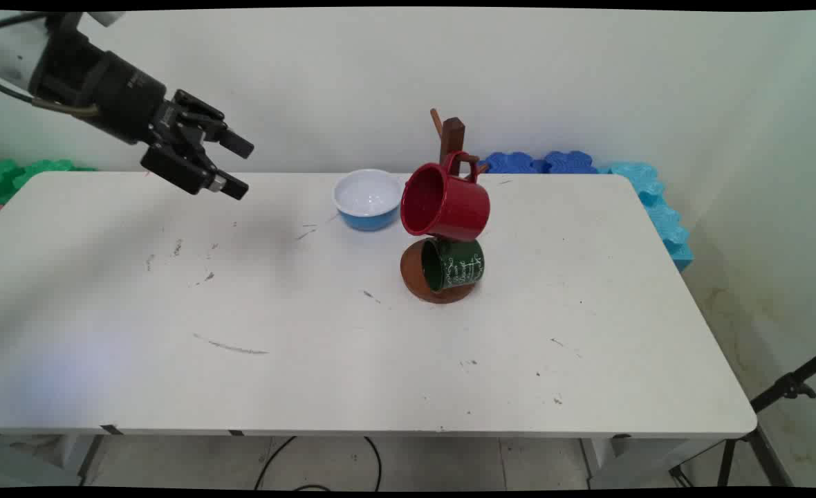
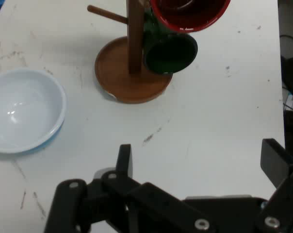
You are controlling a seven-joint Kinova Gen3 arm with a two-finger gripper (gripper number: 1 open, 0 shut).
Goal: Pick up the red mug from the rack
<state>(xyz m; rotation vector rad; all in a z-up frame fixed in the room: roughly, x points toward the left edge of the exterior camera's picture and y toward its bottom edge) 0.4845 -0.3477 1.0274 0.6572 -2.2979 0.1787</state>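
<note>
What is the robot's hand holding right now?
Nothing. The tool is open and empty, up in the air over the table, away from the red mug, green mug and bowl.

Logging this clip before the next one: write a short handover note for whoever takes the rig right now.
Gripper: jaws open, empty, raised above the table's far left part, touching nothing.
Nearest thing: blue bowl, white inside, empty, upright, beside the wooden mug tree.
On the tree: red mug hangs from an upper peg, green mug below it, just above the tree's round base.
One peg is bare.
</note>
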